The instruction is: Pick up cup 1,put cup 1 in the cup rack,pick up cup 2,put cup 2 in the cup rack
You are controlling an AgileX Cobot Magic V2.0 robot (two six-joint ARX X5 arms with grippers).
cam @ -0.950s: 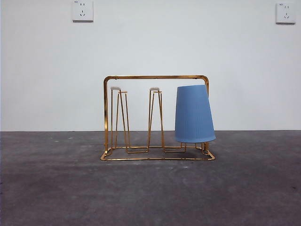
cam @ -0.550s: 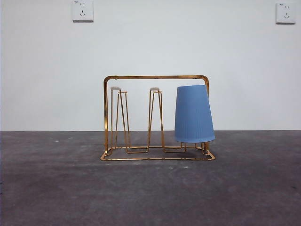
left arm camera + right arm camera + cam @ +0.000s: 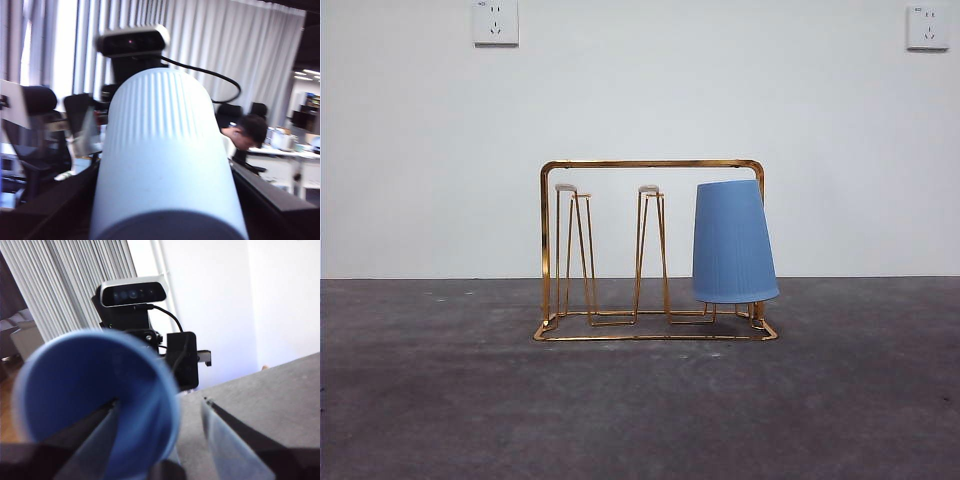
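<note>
The gold wire cup rack (image 3: 651, 164) stands mid-table in the front view. A blue ribbed cup (image 3: 733, 243) sits upside down over its right-hand peg, slightly tilted. Two white-tipped pegs (image 3: 566, 188) to its left are bare. Neither gripper shows in the front view. In the left wrist view my left gripper (image 3: 165, 172) is shut on a pale whitish-blue ribbed cup (image 3: 162, 150) that fills the space between the jaws. In the right wrist view my right gripper (image 3: 161, 401) is open. The blue cup (image 3: 95, 390) lies close by one jaw and apart from the other.
The dark grey table (image 3: 640, 400) runs to a white wall with two sockets (image 3: 495, 22). The right wrist view looks across the table (image 3: 270, 395) at a camera on a black mount (image 3: 132, 292). Behind the left gripper's cup are curtains, chairs and a person.
</note>
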